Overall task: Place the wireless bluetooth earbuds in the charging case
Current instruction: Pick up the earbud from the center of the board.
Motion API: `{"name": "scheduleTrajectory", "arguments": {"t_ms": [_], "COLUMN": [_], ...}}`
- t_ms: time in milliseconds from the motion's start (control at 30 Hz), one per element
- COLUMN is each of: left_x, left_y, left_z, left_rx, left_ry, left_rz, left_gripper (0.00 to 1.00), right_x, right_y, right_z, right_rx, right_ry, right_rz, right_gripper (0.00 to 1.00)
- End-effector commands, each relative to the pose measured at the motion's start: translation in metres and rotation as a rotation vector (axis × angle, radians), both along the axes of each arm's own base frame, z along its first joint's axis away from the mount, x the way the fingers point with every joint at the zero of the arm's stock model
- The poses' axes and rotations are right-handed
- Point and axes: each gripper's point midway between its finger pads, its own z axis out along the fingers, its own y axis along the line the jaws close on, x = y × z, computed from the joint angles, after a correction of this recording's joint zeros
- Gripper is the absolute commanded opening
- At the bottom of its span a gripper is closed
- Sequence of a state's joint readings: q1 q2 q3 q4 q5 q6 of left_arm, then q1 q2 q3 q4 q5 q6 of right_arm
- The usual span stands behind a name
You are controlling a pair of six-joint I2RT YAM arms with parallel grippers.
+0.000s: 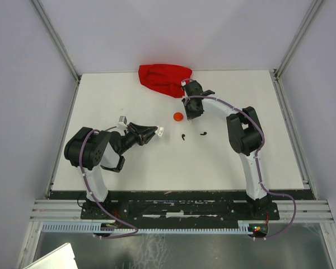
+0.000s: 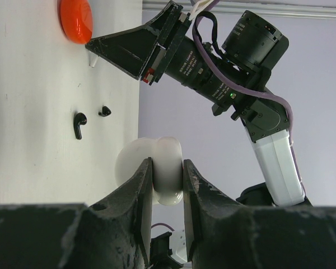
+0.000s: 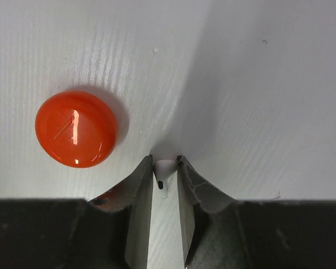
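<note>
Top external, left end first: what is the left gripper (image 2: 167,179) on? (K)

Clamped on the white charging case (image 2: 157,168). Left wrist view: both fingers are pressed flat against its rounded sides, and the case pokes out past the fingertips. It sits over the left-centre of the table (image 1: 101,95). I can't tell whether the lid is open, or whether the case clears the surface. (M)

Moving right? (K)

Red cloth (image 1: 164,78), bunched at the far edge, mid-table. Nearer than that is the orange-red disc (image 3: 75,136), lying flat and glossy, with nothing touching it. Nearer still, a black earbud (image 1: 183,137) lies loose on the table. (M)

Right gripper (image 3: 164,166)? (K)

It points down at the table, just right of the disc. Right wrist view: the jaws are drawn in on the white earbud (image 3: 163,175), one finger against each side, with a small dark spot on the earbud showing in the gap. The left wrist view catches a white tip sticking out below those fingertips. I can't tell whether it is lifted or resting on the table. (M)

Anything past it? (K)

A second black earbud (image 1: 204,133), loose, just right of the first and apart from it, near the right arm's elbow. No earbud is in the case. (M)
</note>
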State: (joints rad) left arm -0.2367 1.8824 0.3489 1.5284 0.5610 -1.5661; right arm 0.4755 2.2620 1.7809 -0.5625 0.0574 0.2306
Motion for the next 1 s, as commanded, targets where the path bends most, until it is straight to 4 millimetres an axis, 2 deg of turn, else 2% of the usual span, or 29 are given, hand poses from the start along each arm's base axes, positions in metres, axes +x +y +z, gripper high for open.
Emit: {"name": "scheduleTrajectory", "arguments": {"t_ms": [0,200,367,500,667,833,933,967], "left_x": [0.000,0.000,-0.001,-0.001,-0.003,-0.003,-0.001,-0.001], "left_y": [-0.001,-0.001,-0.001,-0.001,-0.005,-0.014,-0.020,-0.022], "left_z": [0.034,0.033,0.033,0.034,0.037,0.045,0.052,0.054], "left_rx": [-0.050,-0.048,-0.048,-0.048,-0.057,-0.079,-0.098,-0.104], "left_ry": [-0.133,-0.132,-0.132,-0.131,-0.135,-0.141,-0.147,-0.150], "left_rz": [-0.020,-0.021,-0.021,-0.021,-0.038,-0.064,-0.077,-0.080], "left_gripper": [0.03,0.03,0.03,0.03,0.03,0.03,0.03,0.03], "right_x": [0.003,0.004,0.009,0.010,-0.001,-0.033,-0.054,-0.064], "right_y": [0.002,0.001,0.003,0.008,0.016,0.029,0.029,0.027], "right_z": [0.000,0.006,0.031,0.067,0.120,0.189,0.226,0.227], "right_rx": [0.007,0.007,0.043,0.116,0.255,0.456,0.564,0.582], "right_ry": [0.009,0.001,-0.075,-0.189,-0.349,-0.541,-0.687,-0.707], "right_rz": [0.001,0.003,0.010,0.028,0.077,0.184,0.227,0.235], "right_gripper": [0.29,0.15,0.09,0.05,0.03,0.02,0.02,0.02]}}
